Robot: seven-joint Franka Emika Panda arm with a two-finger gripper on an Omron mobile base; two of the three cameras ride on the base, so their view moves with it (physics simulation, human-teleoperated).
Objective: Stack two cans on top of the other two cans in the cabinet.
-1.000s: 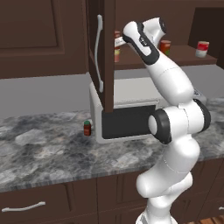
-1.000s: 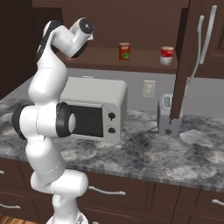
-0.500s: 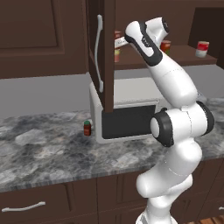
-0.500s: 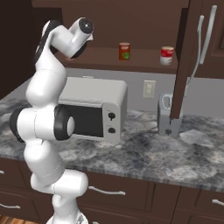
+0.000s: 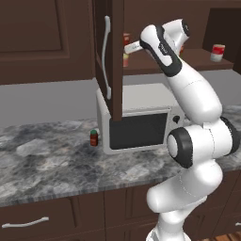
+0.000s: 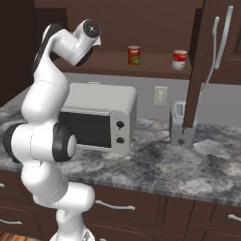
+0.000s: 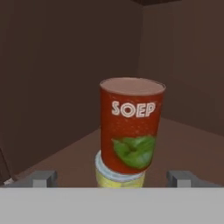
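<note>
End effector [image 7: 112, 179] open, fingertips [image 7: 43, 178] spread either side of the stack. Red soup can [image 7: 130, 125] seated on yellow-labelled can [image 7: 117, 178], on the cabinet shelf [image 7: 183, 144]. Withdraw straight back, no sideways drift, to avoid toppling the upper can.

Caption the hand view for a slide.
Red soup can stacked on a yellow can in the cabinet, open gripper in front.

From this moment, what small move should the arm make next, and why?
Probably draw the gripper straight back out of the cabinet. In the hand view the red soup can already stands on the yellow can, and the fingertips sit wide apart, clear of both. The red-orange can and white-banded can stand unstacked.
</note>
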